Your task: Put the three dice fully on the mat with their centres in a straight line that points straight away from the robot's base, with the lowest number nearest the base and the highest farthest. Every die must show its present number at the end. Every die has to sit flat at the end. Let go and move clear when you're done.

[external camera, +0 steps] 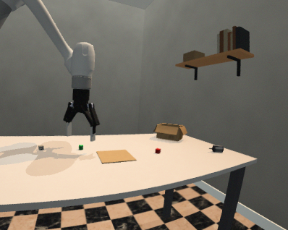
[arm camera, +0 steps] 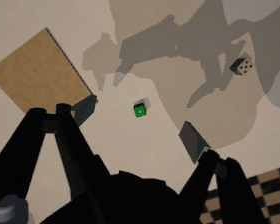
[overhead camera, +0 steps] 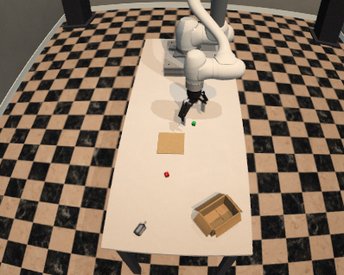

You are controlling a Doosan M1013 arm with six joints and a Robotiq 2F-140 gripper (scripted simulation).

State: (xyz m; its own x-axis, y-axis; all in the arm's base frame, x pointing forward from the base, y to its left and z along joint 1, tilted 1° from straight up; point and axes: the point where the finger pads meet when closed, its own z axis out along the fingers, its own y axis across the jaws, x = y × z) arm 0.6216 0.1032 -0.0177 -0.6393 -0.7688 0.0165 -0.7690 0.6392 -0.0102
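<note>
Our claw (arm camera: 141, 131) hangs wide open and empty, the green die (arm camera: 139, 110) lying on the desk (arm camera: 156, 165) directly below between its fingertips.

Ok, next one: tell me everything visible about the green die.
The green die is a small bright-green cube with a single pale pip on its upward face. It sits flat on the white table, off the tan mat, on the side nearer the robot's base. Nothing touches it; the open gripper hangs above it, fingers on either side.

Bare grey-walled room: checkered floor (overhead camera: 54, 130), white table (external camera: 193, 163), wall shelf (external camera: 215, 59) of books (external camera: 234, 39).
</note>
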